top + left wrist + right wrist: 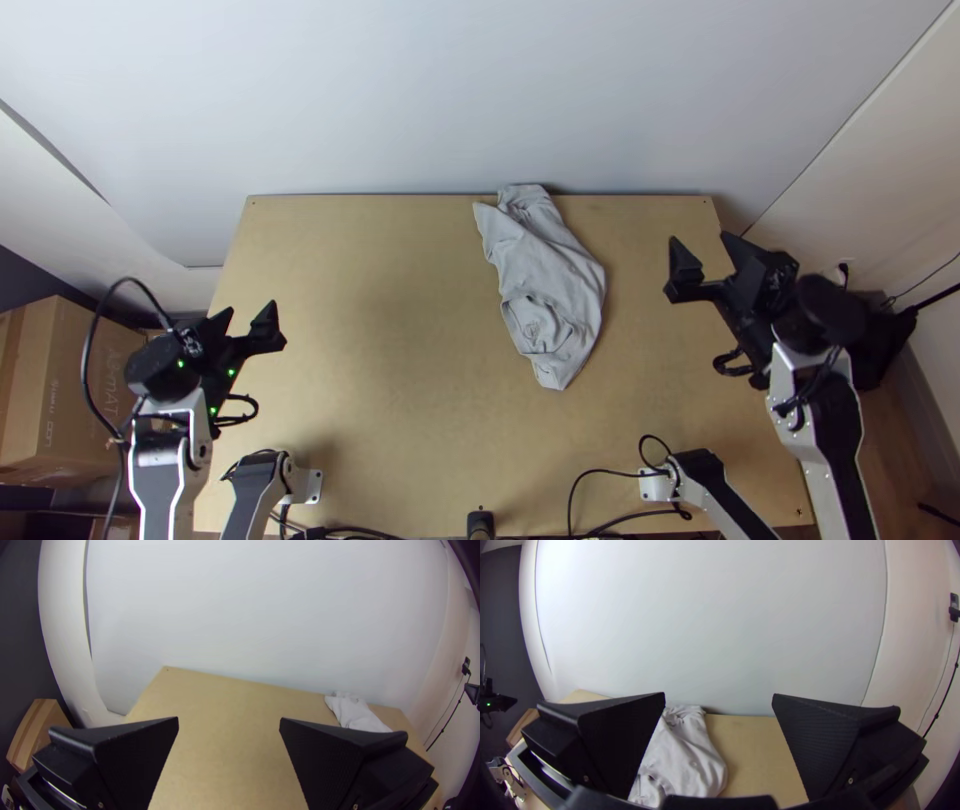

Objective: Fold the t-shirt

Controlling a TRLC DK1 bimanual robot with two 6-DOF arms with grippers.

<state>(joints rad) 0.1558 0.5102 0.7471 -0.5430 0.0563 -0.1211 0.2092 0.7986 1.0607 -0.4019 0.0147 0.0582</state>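
A light grey t-shirt (565,280) lies bunched and wrinkled on the table, right of the middle, its upper end at the far edge in the top view. My left gripper (245,322) is open above the table's left side, well away from the cloth; the left wrist view shows the gripper (229,725) with nothing between its fingers and the t-shirt (357,712) farther off. On the right, my right gripper (703,258) stands open, apart from the cloth. In the right wrist view are the gripper (719,702), fingers wide apart, and the t-shirt (687,760).
The wooden table (380,300) has bare surface left of the cloth and in front of it. A white wall (480,90) rises behind the far edge. Black cables (620,475) lie along the near edge. A cardboard box (75,380) stands beyond the left side.
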